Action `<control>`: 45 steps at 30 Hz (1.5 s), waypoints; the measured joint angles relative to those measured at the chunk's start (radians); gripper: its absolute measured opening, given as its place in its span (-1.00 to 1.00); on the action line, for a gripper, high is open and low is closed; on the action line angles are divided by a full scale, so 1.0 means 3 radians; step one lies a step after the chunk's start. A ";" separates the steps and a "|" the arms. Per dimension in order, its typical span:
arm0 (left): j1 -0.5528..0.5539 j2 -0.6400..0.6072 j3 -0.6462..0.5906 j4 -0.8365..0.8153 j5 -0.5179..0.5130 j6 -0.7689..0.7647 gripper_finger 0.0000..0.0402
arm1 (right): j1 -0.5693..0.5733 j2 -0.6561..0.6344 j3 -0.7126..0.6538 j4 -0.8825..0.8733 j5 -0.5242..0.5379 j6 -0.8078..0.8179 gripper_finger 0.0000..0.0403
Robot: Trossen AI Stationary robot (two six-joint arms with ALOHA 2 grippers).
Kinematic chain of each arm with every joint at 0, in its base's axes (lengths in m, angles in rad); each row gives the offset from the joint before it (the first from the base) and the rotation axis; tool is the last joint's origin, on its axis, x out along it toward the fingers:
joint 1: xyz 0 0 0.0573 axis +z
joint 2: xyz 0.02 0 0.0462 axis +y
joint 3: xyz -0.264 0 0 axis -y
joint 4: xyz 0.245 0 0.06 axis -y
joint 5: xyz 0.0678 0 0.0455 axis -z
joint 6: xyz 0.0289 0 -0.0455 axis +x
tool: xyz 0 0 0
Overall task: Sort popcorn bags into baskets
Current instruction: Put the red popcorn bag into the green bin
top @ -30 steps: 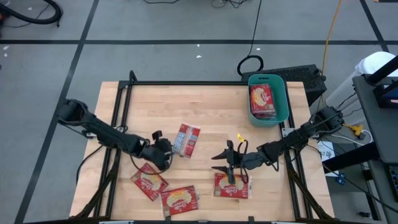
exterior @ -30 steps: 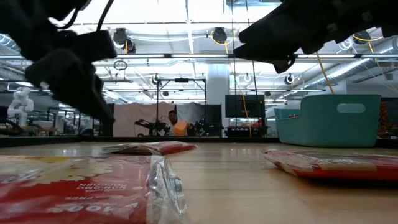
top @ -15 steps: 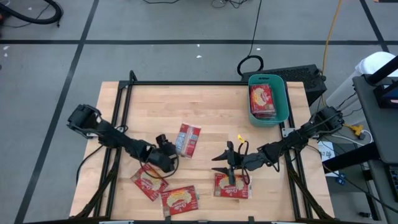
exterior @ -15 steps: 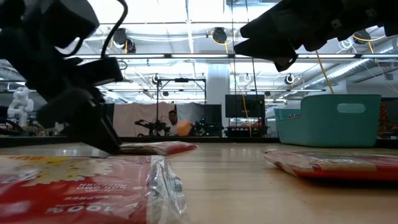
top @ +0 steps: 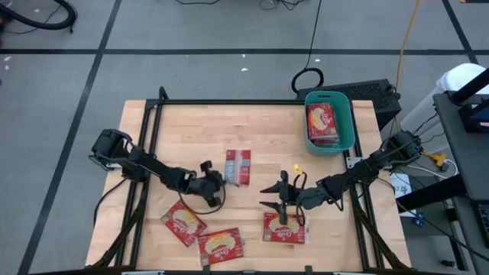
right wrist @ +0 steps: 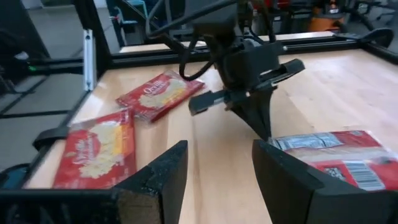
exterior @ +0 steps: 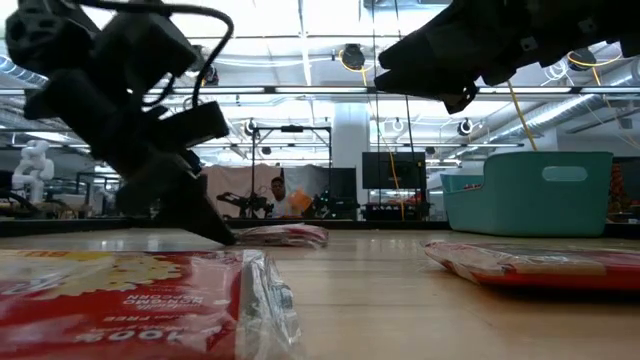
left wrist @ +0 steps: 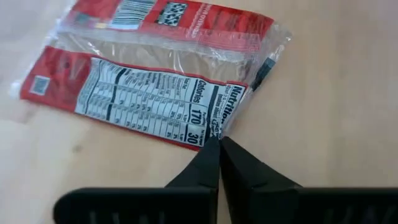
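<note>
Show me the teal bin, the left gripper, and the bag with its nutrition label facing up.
Teal bin (top: 348,122): high view, on its right wall.
Left gripper (left wrist: 219,142): left wrist view, where its shut fingertips meet.
Label-up bag (left wrist: 149,93): left wrist view, on the nutrition panel.

Robotics lab: rigs, monitors, ceiling lights

We saw two slim arms, dark almost to black, each built of jointed segments with rounded housings at the joints and thin black cables looping beside the links. The left hand (top: 222,180) ended in two flat, tapering black fingers (left wrist: 208,167) set on a straight black crossbar. The right hand (top: 276,200) carried broader, matte black fingers (right wrist: 160,175) with angled edges.
</note>
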 joint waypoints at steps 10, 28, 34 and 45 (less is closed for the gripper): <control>0.0219 -0.0670 -0.0006 0.0150 -0.0037 0.0186 -0.98 | -0.0070 0.0000 0.0000 -0.0058 0.0251 -0.0859 -0.15; 0.0321 -0.1273 0.0004 0.0141 0.0259 0.0317 -0.99 | -0.0664 0.0002 0.0000 -0.0081 -0.0143 -0.1239 0.18; 0.0334 -0.1273 0.0004 0.0148 0.0269 0.0303 -0.99 | -0.0907 0.0241 0.0001 0.0067 -0.0483 -0.1185 0.20; 0.0332 -0.1273 0.0004 0.0176 0.0293 0.0283 -0.99 | -0.1158 0.0790 0.0000 0.0755 -0.0485 -0.0951 -0.53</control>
